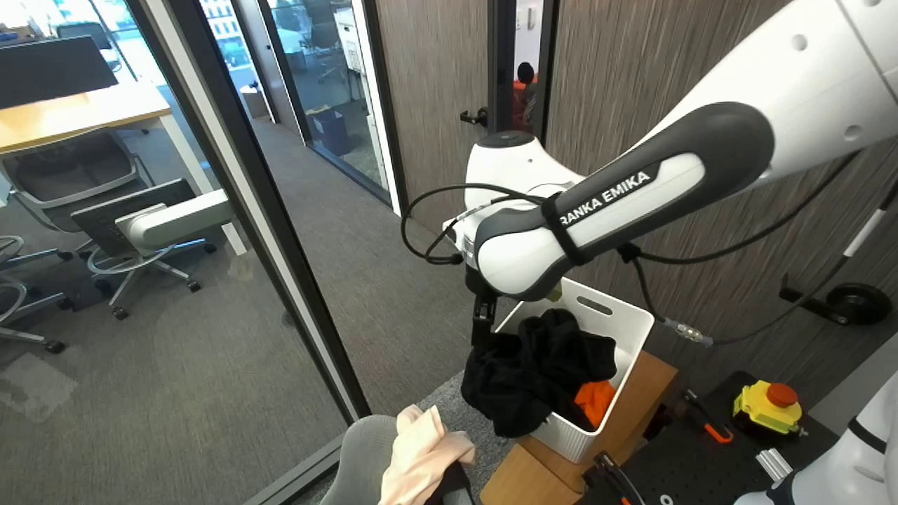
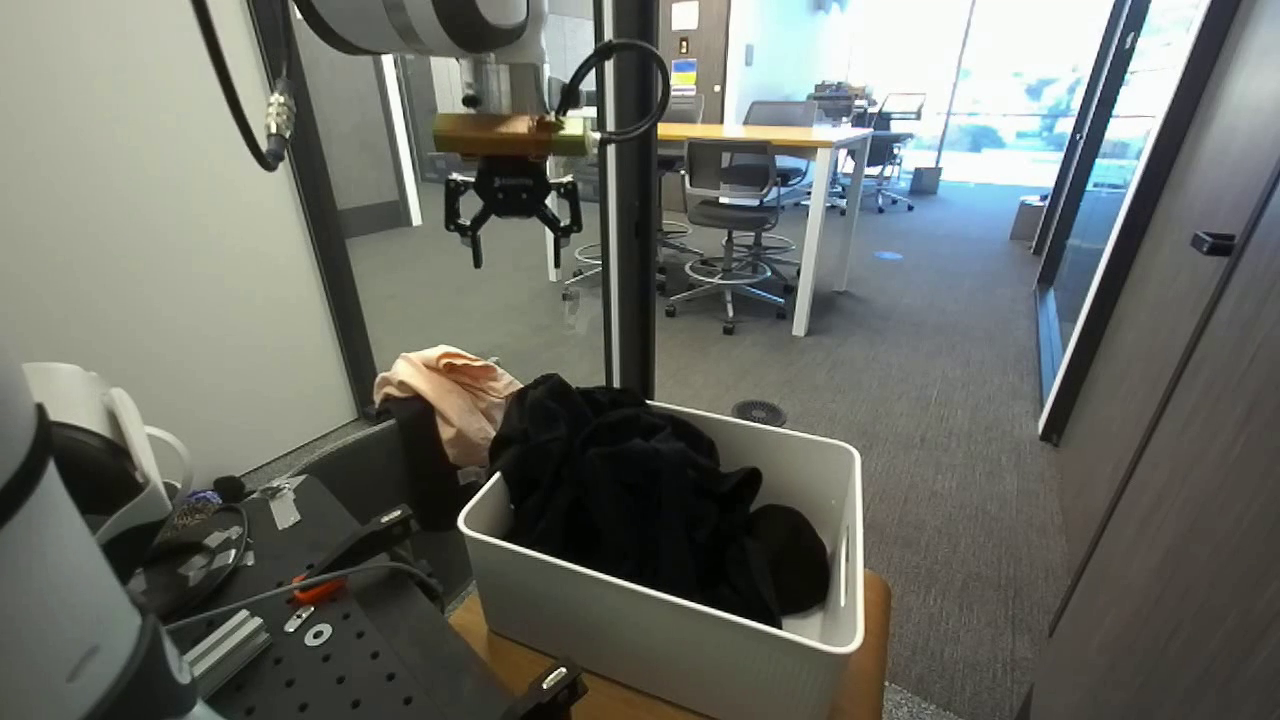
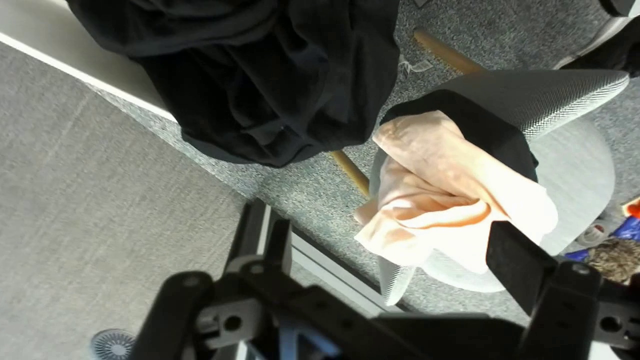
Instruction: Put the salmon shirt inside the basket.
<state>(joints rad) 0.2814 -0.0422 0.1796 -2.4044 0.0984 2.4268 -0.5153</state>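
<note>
While pincer hangs spread, empty, we judge salmon shirt light, v. soft; best grip approx. central fold.

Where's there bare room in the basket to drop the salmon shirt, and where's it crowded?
A narrow bare strip shows inside the basket, between the black clothes and the end with the handle slot. The opposite end is crowded: the clothes heap high and spill out toward the chair.

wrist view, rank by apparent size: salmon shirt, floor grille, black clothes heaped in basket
1. Black clothes, even cut off by the top edge
2. Salmon shirt, partly behind a claw finger
3. Floor grille, cut off at the bottom
</note>
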